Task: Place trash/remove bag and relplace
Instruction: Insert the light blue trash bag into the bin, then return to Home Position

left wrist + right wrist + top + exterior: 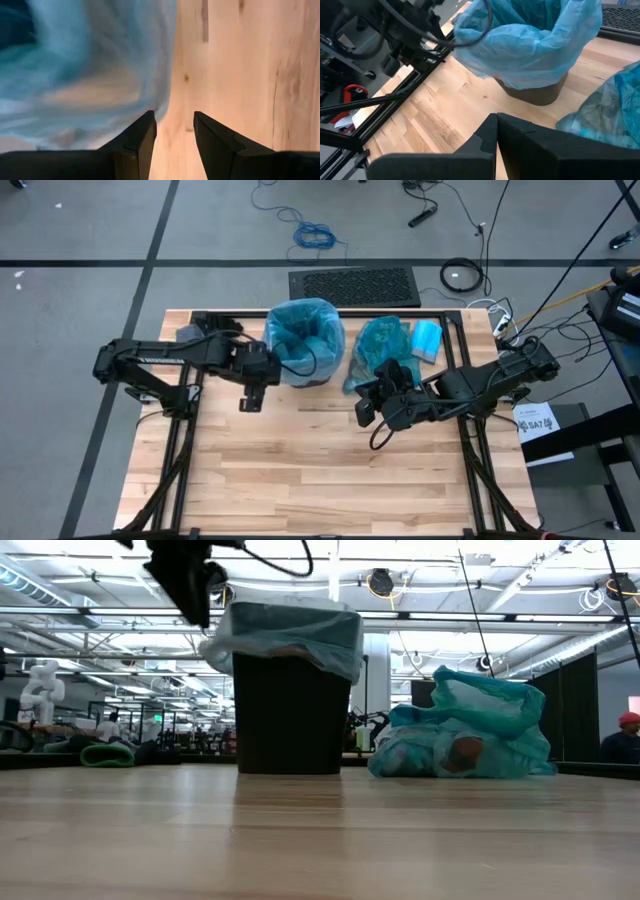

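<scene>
The black bin stands at the table's far middle, lined with a pale sky-blue bag whose rim is folded down over its top edge. Right of it the teal bag lies bunched on the table, with a brown wad of trash showing through its wall. My left gripper hangs open just left of and nearer than the bin, fingers pointing steeply down, nothing between them. My right gripper hovers shut above the table, nearer than the teal bag.
A pale blue folded pack lies right of the teal bag. Black frame rails run along the table's sides. A black mat and cables lie on the floor beyond the far edge. Bare wood fills the table's near half.
</scene>
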